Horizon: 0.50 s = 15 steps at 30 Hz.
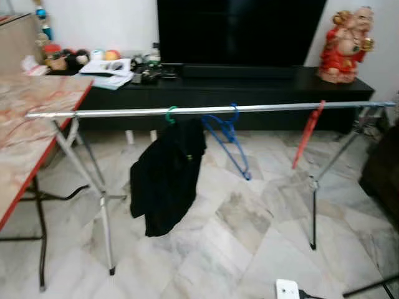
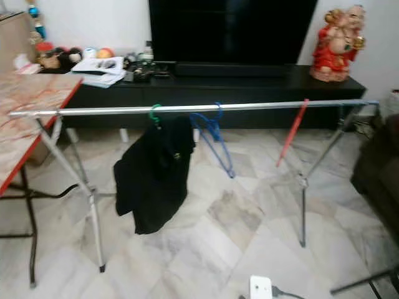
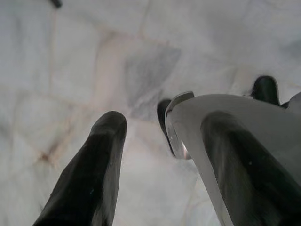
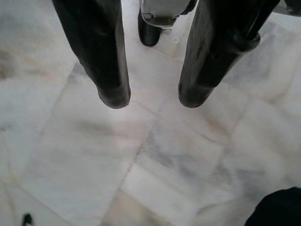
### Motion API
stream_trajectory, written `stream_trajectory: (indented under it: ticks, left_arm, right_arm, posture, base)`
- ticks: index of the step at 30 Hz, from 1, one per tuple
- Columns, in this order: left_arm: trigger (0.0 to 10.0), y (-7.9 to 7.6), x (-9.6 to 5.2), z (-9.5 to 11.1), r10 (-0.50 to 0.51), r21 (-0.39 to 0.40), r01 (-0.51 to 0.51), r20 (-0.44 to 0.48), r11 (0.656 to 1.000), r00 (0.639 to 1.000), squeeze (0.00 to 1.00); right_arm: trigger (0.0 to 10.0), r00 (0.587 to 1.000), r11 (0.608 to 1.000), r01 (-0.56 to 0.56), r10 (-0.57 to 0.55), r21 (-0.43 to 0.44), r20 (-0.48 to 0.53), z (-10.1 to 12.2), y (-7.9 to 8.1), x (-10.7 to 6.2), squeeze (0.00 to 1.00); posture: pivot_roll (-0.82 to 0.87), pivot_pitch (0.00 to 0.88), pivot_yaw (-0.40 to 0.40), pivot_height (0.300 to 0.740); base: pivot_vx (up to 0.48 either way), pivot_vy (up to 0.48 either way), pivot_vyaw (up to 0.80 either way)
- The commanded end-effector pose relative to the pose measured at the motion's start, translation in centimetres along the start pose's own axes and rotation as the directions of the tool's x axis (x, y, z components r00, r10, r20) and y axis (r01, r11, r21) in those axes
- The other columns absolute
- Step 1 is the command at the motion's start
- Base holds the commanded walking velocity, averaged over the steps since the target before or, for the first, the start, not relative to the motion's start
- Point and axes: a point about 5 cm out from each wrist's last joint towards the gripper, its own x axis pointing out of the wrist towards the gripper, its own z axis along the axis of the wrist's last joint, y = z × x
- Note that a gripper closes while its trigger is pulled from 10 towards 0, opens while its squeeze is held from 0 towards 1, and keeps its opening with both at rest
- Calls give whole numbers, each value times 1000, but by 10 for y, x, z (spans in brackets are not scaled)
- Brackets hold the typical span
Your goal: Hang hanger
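Floor: pale marble tiles (image 1: 249, 230) with grey and tan veining, glossy, set on the diagonal.
Television: a large black screen (image 1: 240, 31) against the white wall, its top cut off by the frame.
Cabinet: a long, low black unit (image 1: 249, 90) beneath the screen, its left end cluttered with papers and small items too blurred to name.
Table: a marbled top with red edging (image 1: 28, 131) on thin black legs, cropped at the left.
Drying rack: a straight silver metal rail (image 1: 206, 110) on crossed tubular legs, spanning the room in front of the cabinet.
Black garment: dark soft cloth (image 1: 165, 177) drooping from a green hanger (image 1: 169, 114) hooked on the rail, the hanger's body hidden by the fabric.
Blue hanger: thin plastic (image 1: 227, 137), hooked on the rail just beside the garment, hanging tilted.
Red hanger: seen edge-on as a slanted red strip (image 1: 308, 134) on the rail's right part; its shape is hard to make out.
Figurine: a rounded red and gold statue (image 1: 344, 45) on the cabinet's right end.
Left gripper: black fingers (image 3: 89, 174) spread apart over bare floor, nothing between them (image 3: 160, 179).
Right gripper: tapered black fingers (image 4: 110, 61) parted and empty (image 4: 154, 99), pointing down at the tiles.
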Motion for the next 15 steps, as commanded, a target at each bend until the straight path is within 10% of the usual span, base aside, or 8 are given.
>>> stream_trajectory:
  ticks: [1, 15]
  left_arm:
    - [10000, 3, -2, -9, 9, -2, -10, -33, 1000, 999, 0]
    - [10000, 0, -3, -19, 8, -10, -8, -50, 1000, 999, 0]
  right_arm:
    - [10000, 1000, 1000, 7, -6, 20, -19, -4, 0, 0, 0]
    - [10000, 999, 1000, 19, -18, 19, -31, -12, -5, -3, 0]
  posture:
    - [148, 0, 7, 740]
    - [137, 0, 15, 740]
  base:
    - [0, 0, -763]
    - [0, 0, -763]
